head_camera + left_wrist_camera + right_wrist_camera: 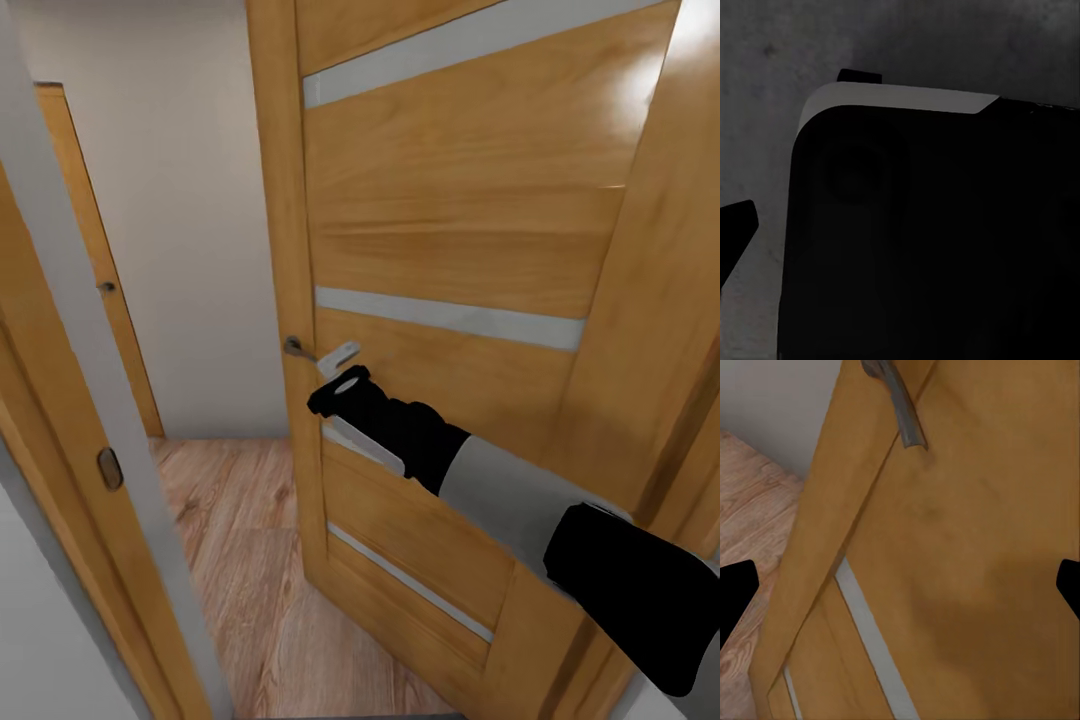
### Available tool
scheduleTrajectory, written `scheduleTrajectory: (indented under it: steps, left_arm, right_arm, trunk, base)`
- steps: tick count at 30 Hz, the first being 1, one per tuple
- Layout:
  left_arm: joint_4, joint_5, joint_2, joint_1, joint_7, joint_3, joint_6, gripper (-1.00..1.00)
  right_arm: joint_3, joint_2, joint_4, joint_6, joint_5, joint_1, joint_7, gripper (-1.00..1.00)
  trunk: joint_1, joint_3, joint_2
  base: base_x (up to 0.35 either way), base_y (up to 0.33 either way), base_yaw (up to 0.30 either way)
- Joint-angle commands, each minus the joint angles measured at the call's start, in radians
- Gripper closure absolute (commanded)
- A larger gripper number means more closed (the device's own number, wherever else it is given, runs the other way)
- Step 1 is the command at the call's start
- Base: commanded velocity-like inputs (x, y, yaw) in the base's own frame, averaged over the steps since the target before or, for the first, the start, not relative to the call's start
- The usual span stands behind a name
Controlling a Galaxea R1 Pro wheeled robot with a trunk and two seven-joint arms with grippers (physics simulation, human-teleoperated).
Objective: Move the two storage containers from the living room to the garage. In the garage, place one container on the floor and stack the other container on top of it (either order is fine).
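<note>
Right pincer (343, 372) sits at the door (470, 250) just below the handle (297, 349), fingers apart, gripping nothing. Left pincer state: cannot tell. Containers not visible. Risks: fingers slip off the handle, or the arm jams against the door.

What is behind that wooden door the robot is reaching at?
Past the open door's edge lie light wood plank flooring, a plain pale wall and another wooden door. The door panel hides the rest.
</note>
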Motion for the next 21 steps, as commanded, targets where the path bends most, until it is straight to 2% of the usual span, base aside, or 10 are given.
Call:
scheduleTrajectory:
  steps: [1, 7, 11, 21]
  left_arm:
    - [0.0, 0.008, 0.0, 0.0, -0.001, 0.0, -0.002, -1.0]
    - [0.0, 0.008, 0.0, 0.0, 0.001, 0.001, -0.002, -1.0]
    - [0.0, 0.008, 0.0, 0.0, 0.002, 0.001, -0.003, -1.0]
    - [-0.001, 0.008, -0.001, 0.0, 0.002, 0.003, -0.003, -1.0]
  right_arm:
    - [0.004, 0.0, 0.002, 0.001, -0.016, -0.002, -0.009, -1.0]
    - [0.006, 0.0, 0.009, 0.003, -0.027, -0.002, -0.007, -1.0]
    - [0.007, 0.0, 0.022, 0.003, -0.027, -0.002, -0.008, -1.0]
    - [0.008, 0.0, 0.13, 0.002, -0.027, -0.003, -0.009, -1.0]
  trunk:
    - [0.001, -0.001, -0.001]
    - [0.001, -0.001, -0.001]
    - [0.001, -0.001, -0.001]
    - [0.001, -0.001, -0.001]
  base:
    - [0.298, 0.0, 0.0]
    - [0.225, 0.0, 0.0]
    - [0.046, 0.0, 0.0]
    - [0.003, 0.0, 0.0]
